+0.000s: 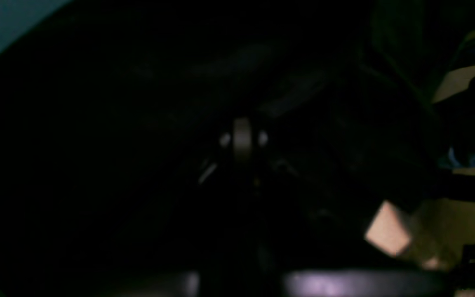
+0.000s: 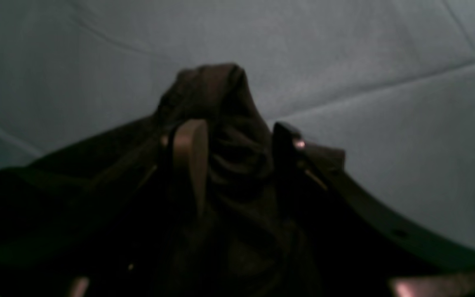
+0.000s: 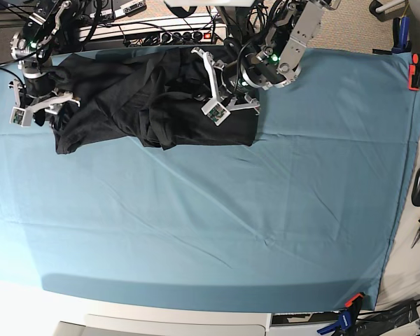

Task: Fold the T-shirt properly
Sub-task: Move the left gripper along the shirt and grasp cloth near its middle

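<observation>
covering nearly the whole base view, the teal cloth (image 3: 217,210) lies flat over the table with faint creases. the shirt (image 3: 126,98) sits on its far edge, a dark crumpled mass stretched sideways between the two arms, bunched in folds near the middle and flatter at its near right corner. cables and a power strip (image 3: 175,31) run along the table's far side beyond the shirt. a red clamp (image 3: 414,72) holds the cloth at the far right edge, and tools lie off the table's right side.

the left gripper (image 3: 220,105) is raised over the right part of the shirt; its wrist view is almost entirely dark fabric (image 1: 138,165), with one pale finger (image 1: 242,140) dimly visible, and i cannot tell whether the jaws are spread or pressed together. the right gripper (image 3: 38,106) is at the shirt's left end; in its wrist view (image 2: 237,152) a gathered hump of shirt (image 2: 212,95) stands between a tan finger (image 2: 190,148) and a dark one, which are pinching it, with teal cloth behind.
</observation>
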Action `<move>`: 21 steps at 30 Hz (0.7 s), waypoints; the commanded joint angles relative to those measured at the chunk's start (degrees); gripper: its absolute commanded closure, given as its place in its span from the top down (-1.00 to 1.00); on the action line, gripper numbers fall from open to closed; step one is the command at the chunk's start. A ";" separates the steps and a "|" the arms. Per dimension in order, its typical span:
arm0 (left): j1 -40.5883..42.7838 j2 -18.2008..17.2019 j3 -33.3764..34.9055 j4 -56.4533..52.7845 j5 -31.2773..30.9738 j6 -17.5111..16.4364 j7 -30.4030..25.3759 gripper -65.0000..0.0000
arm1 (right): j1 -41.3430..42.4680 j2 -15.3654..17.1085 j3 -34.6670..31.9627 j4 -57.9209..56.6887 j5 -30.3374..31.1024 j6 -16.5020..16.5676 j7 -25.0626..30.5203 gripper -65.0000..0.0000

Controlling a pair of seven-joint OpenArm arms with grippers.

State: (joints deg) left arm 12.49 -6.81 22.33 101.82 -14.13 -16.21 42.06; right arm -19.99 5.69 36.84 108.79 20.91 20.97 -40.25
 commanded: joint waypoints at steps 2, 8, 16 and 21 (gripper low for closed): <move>-0.74 0.28 0.04 0.42 0.46 -0.28 -0.11 -1.00 | 0.17 0.81 0.22 0.96 0.35 0.22 1.66 -0.19; -1.36 1.29 0.28 0.42 -7.74 -0.57 0.85 -1.00 | 0.15 0.79 0.22 0.96 0.74 0.22 1.64 -0.19; -1.25 3.61 11.10 -0.59 -10.29 -1.18 1.09 -1.00 | 0.13 0.81 0.22 0.96 0.74 0.22 1.38 -0.19; -2.58 4.13 15.02 -1.81 -9.90 -4.90 0.26 -1.00 | 0.13 0.81 0.22 0.96 0.74 0.22 1.31 -0.19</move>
State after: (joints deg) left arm 10.55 -3.33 37.50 98.94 -23.44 -21.26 43.62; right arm -20.01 5.69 36.84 108.79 21.08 20.97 -40.27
